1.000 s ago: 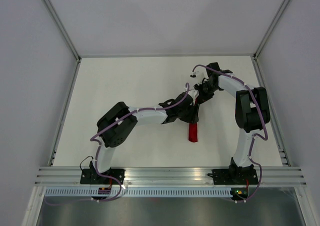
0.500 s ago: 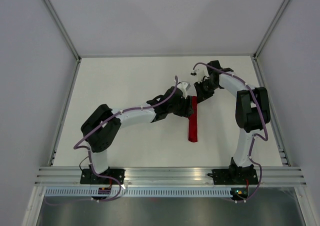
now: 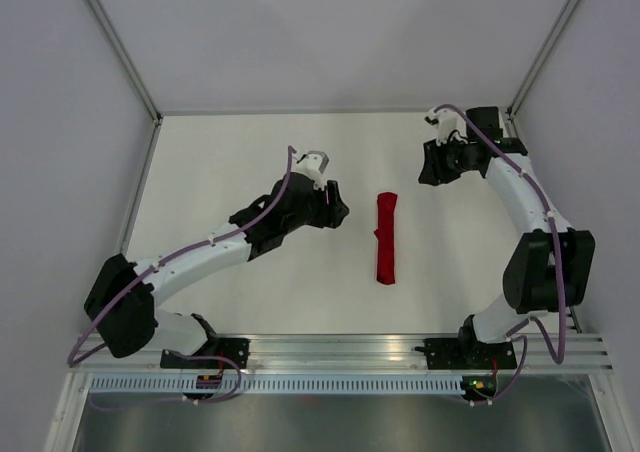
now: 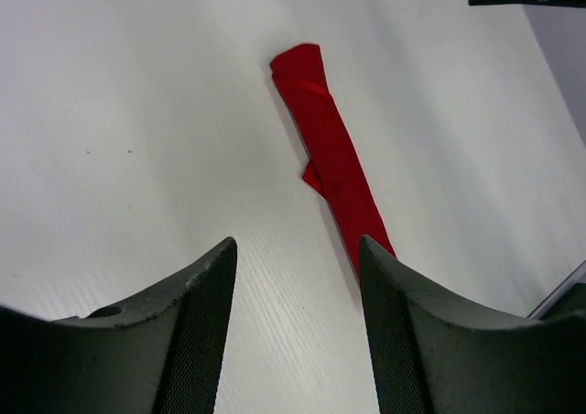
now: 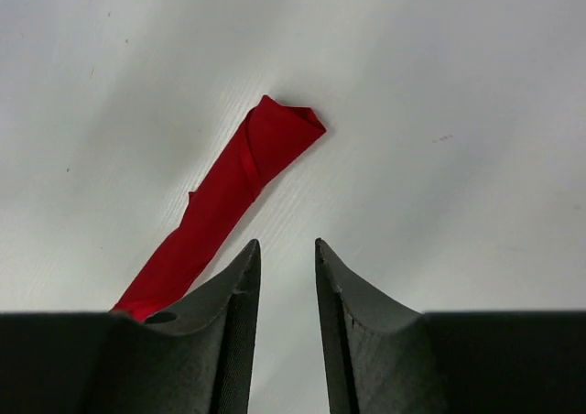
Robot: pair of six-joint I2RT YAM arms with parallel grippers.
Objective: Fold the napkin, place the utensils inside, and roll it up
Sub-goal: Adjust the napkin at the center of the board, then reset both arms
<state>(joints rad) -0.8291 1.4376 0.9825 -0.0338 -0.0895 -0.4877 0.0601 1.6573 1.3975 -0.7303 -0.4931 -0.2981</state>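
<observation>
Red cloth napkin (image 3: 386,238), thin and soft, lies as 1 narrow roll on the white surface (image 3: 230,162). It runs near-to-far between my 2 arms and nothing is touching it.

Findings:
1. Folding and rolling: I judge both done. The cloth is a tight strip, with the far end a little wider than the near end.
2. A small corner (image 4: 311,173) of cloth sticks out at mid-length on the side facing my left arm, so the roll is not fully neat.
3. The slim pale utensils: none show in any view, neither on the surface nor poking from either end of the roll. I take them to be wrapped inside, but I cannot confirm it.
4. My left gripper (image 3: 338,212) sits near the roll, on its left. The jaws stand wide apart with nothing between them.
5. My right gripper (image 3: 432,170) is just to the right of the roll's far end. Its jaws are only slightly parted and hold nothing.

Assessment: the task looks complete or very nearly so. At most, the loose corner wants tucking in.
</observation>
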